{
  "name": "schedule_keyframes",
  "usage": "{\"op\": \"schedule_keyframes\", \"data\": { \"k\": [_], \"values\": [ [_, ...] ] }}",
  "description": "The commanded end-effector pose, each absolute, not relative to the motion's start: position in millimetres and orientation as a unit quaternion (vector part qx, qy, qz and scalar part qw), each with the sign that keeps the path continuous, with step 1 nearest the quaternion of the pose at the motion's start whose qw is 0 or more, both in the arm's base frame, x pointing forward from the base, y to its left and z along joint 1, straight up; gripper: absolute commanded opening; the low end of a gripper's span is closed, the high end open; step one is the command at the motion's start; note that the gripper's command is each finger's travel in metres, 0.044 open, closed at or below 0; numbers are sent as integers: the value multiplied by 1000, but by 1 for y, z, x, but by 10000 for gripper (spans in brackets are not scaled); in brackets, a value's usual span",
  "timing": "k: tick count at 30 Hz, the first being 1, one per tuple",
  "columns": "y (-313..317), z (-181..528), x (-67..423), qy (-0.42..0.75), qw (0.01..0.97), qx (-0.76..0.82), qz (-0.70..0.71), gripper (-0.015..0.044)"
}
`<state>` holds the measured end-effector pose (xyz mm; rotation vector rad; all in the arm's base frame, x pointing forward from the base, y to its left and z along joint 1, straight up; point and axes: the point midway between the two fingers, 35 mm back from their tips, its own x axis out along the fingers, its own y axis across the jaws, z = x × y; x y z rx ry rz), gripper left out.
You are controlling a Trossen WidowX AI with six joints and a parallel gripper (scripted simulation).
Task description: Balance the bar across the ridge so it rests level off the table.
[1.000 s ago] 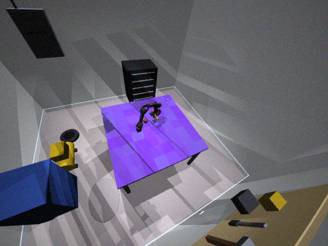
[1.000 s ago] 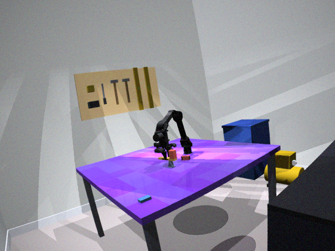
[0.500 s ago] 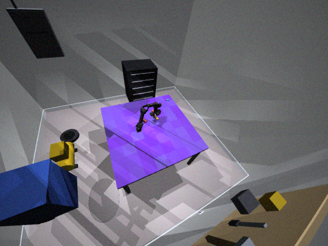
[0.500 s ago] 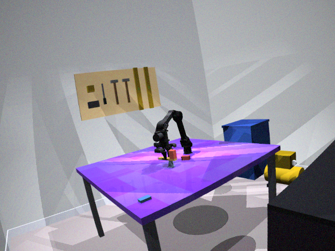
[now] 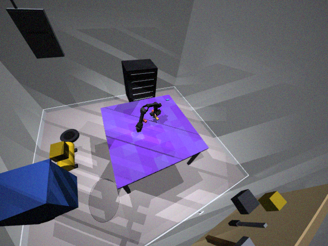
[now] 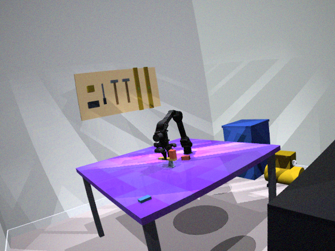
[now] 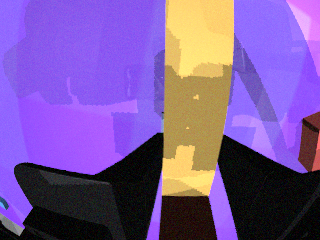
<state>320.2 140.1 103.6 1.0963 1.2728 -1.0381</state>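
You will find no brand, label or readable writing anywhere in these views; the tan pegboard at the left of the exterior view carries only plain tool shapes, two hammers among them. Moving right to the middle of the purple bench, you see the black arm bent over with its hand pointing down, clenched on the yellow bar. From the wrist view the bar runs straight away from you between the two dark fingers, its near end dark in shadow under the hand. In the exterior view only short yellow tips of the bar show beside the hand, just above the small grey ridge stand; you cannot tell from here whether the bar touches the ridge or sits level. An orange-red block hides part of that spot, and a second, flatter orange block lies near the arm's foot. A small blue block lies well apart, near the front edge of the bench. Farther right you have a blue crate and a yellow machine, partly hidden behind the bench, and a black cabinet cut off by the frame's corner. From the top view the hand area is too small to read in detail.
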Motion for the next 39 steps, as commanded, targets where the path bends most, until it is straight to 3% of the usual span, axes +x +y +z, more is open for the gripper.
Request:
{"op": "schedule_keyframes", "data": {
  "k": [1, 39],
  "values": [
    [140, 103, 320, 538, 551, 463, -439, 167],
    [140, 103, 320, 538, 551, 463, -439, 185]
  ]
}}
